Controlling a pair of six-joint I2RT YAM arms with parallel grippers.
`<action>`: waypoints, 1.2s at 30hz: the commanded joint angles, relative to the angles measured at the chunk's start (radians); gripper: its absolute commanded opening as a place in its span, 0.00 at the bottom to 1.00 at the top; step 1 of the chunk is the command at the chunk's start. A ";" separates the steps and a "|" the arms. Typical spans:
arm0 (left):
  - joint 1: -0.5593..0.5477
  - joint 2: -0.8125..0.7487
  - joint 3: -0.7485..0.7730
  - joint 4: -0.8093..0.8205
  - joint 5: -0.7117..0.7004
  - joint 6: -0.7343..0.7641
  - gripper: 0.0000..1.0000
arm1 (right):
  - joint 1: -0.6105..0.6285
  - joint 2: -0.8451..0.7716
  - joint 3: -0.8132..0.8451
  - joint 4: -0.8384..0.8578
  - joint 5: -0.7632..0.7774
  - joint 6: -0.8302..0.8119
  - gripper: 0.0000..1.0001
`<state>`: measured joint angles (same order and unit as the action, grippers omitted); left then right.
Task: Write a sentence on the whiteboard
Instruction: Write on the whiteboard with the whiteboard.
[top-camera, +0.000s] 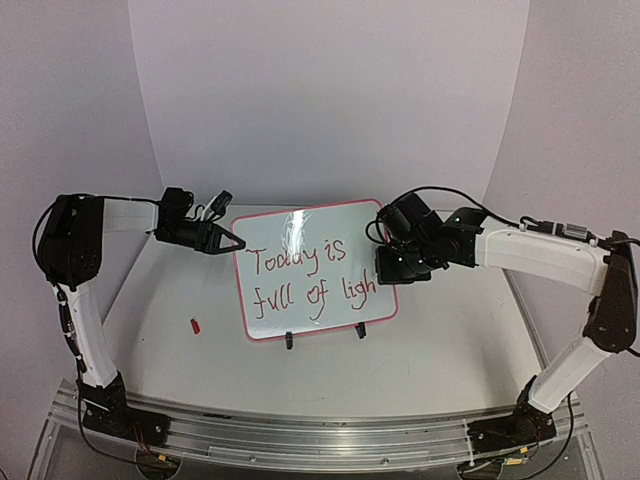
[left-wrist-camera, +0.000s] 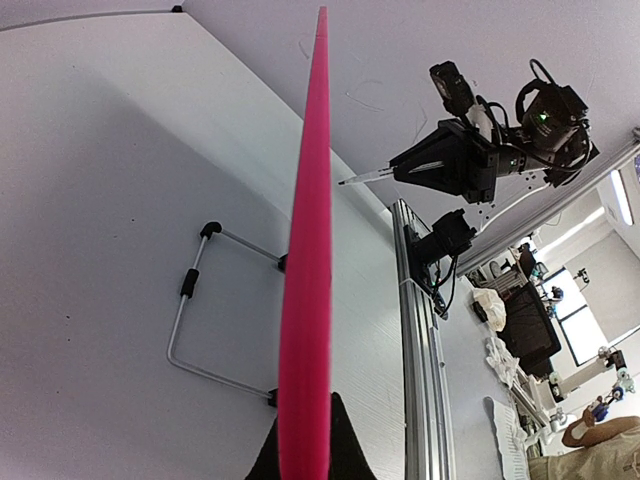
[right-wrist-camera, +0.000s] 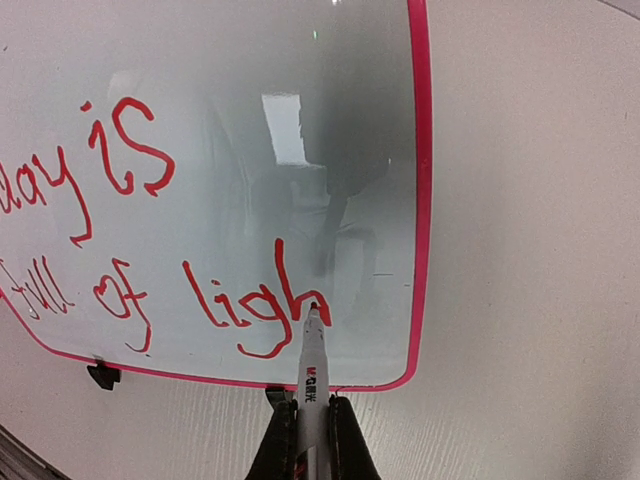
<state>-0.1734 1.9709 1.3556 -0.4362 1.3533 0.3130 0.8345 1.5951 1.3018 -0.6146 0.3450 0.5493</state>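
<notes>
The whiteboard stands upright in the middle of the table, pink-red framed, with red writing "Today is full of ligh". My left gripper is shut on its upper left edge; in the left wrist view the frame runs edge-on between the black fingers. My right gripper is shut on a white marker with a red tip. The tip touches the board at the end of the "h" in the right wrist view. The board's right frame lies just right of the writing.
A small red marker cap lies on the table left of the board. A wire stand props the board from behind. Two black clip feet hold its lower edge. An aluminium rail runs along the near table edge.
</notes>
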 joint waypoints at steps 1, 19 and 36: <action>-0.035 0.045 0.000 -0.017 -0.113 0.074 0.00 | -0.003 0.012 0.032 -0.002 0.026 -0.007 0.00; -0.035 0.041 0.004 -0.022 -0.125 0.074 0.00 | -0.008 0.041 0.040 -0.001 0.034 -0.013 0.00; -0.036 0.044 0.011 -0.038 -0.123 0.089 0.00 | -0.019 0.062 0.042 0.005 0.071 -0.012 0.00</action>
<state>-0.1741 1.9736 1.3633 -0.4462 1.3495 0.3149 0.8249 1.6440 1.3075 -0.6147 0.3733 0.5423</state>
